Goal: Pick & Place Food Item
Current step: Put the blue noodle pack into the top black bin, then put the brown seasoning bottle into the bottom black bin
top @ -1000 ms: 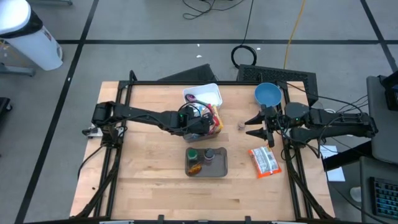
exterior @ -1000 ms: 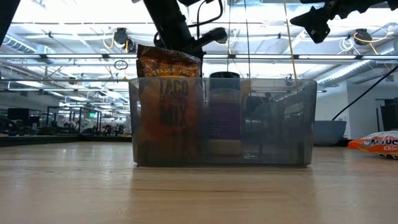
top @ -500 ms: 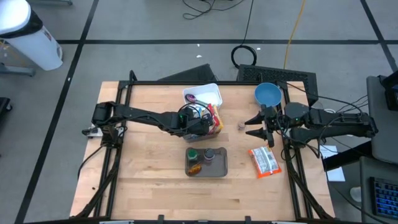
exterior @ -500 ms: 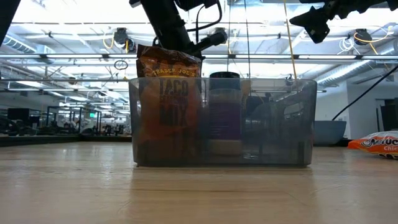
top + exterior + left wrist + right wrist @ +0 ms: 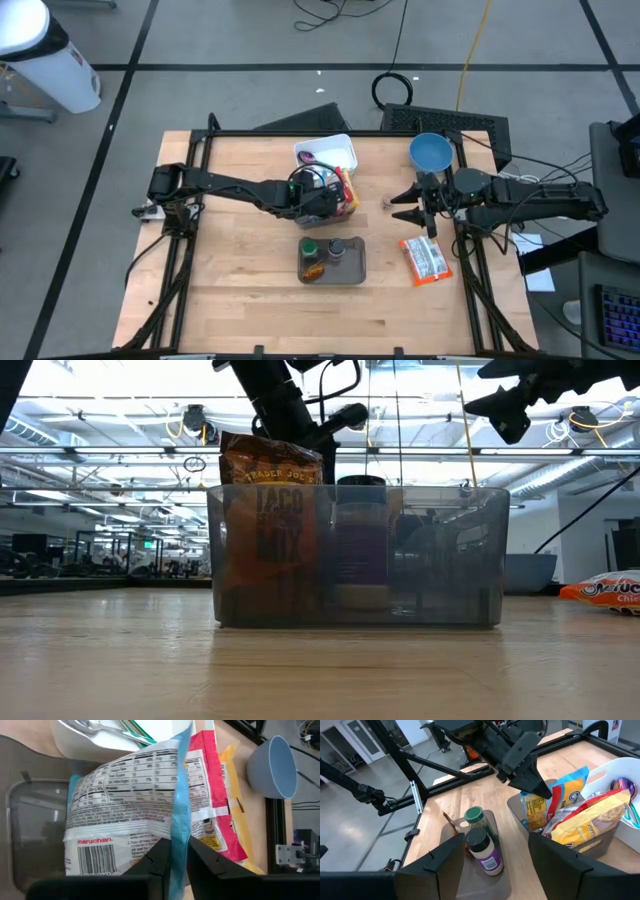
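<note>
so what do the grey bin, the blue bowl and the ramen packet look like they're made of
Grey bin: looks like translucent smoked plastic; its contents and the room show through the walls.
Blue bowl: probably matte plastic, with an even colour and no bright glare, though glazeless ceramic cannot be ruled out.
Ramen packet: thin glossy printed plastic film, crinkled, with a flat heat-sealed seam.

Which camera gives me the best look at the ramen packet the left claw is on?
The left wrist view: the ramen packet fills it, label readable, with the left claw pinching its blue seam. The right wrist view shows packets bunched together from the side. The high view mostly hides it under the arm; the low view doesn't show it clearly.
</note>
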